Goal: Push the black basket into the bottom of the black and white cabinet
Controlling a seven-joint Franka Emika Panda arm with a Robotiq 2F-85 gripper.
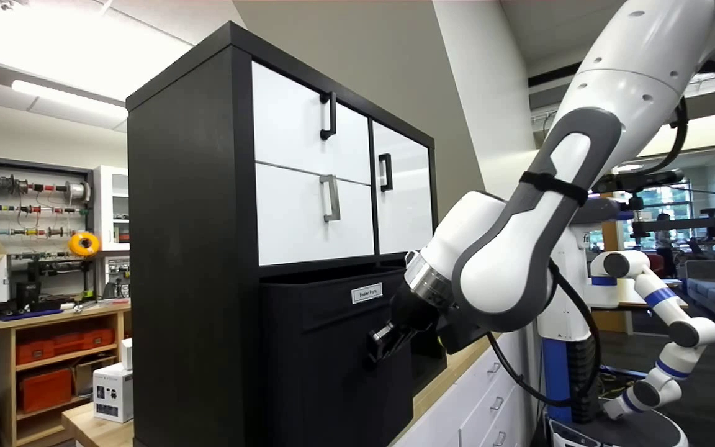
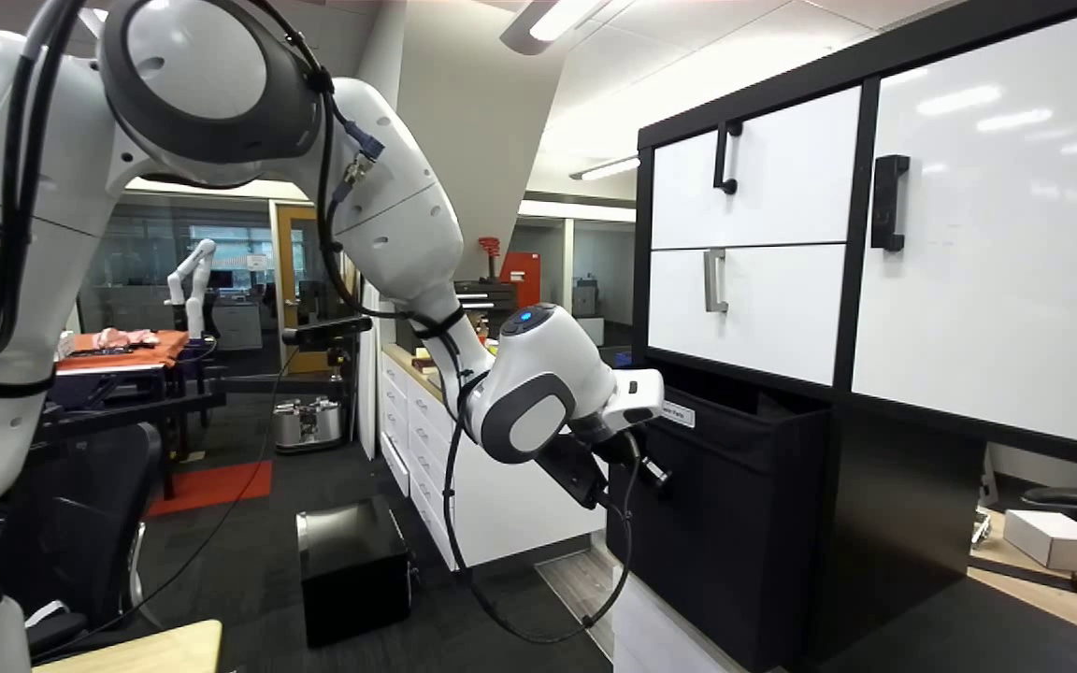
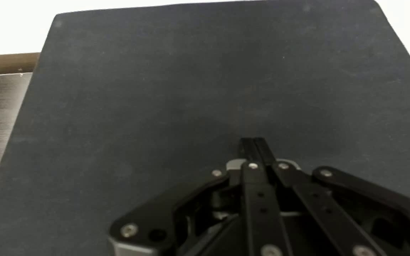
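Note:
The black basket is a large matte black bin with a small white label near its top edge. It stands upright in the lower compartment of the black and white cabinet, below the white drawers. In an exterior view the basket sticks out past the cabinet front, with part of its side showing. My gripper is at the basket's front face, below the label; it also shows in an exterior view. In the wrist view my gripper has its fingers together with nothing between them, facing the basket front. I cannot tell whether the tips touch it.
The cabinet stands on a wooden counter with white drawers below. Black drawer handles stick out above the basket. A white box lies on the counter beside the cabinet. A black cable hangs in a loop under my wrist.

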